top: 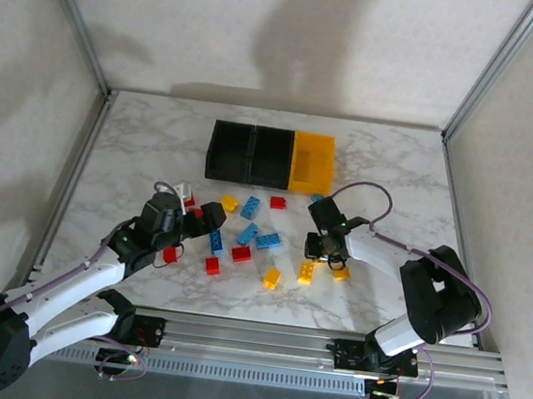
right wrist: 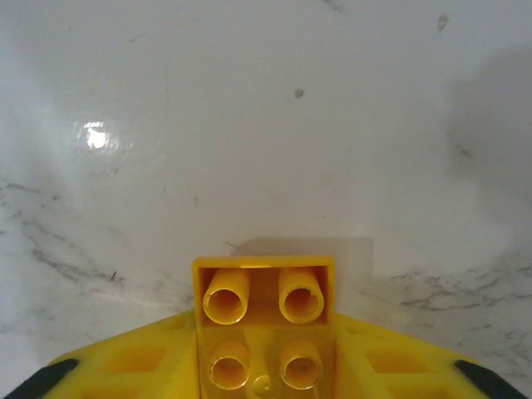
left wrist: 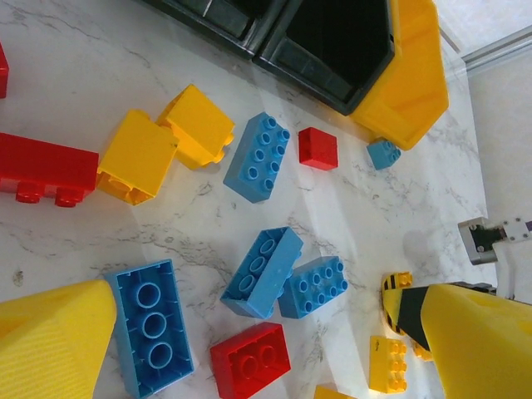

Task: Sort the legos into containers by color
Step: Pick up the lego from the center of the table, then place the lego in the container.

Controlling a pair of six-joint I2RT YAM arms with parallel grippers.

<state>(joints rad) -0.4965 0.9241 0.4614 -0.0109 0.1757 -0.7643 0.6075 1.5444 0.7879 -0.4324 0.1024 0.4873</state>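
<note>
Barely any sorting was done: your right gripper (right wrist: 264, 359), low in the wrist frame, pinched one yellow brick (right wrist: 264, 309). Your left gripper (top: 204, 219) stood spread wide. The bins (top: 250, 174) at upper center looked empty, and the other bricks (top: 248, 234) lay scattered on the table (top: 137, 145).

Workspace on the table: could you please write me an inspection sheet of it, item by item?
Surface: white marbled table, no spill seen.
Job's things: two black bins and one yellow bin joined in a row at the far side; red, blue and yellow bricks loose in front of them.
Clutter: nothing seen.
Hands: left hand open above the bricks; right hand closed on a yellow brick.
Cables: purple cable along each arm, one loop beside the right hand.
Surroundings: pale walls, metal frame posts.
</note>
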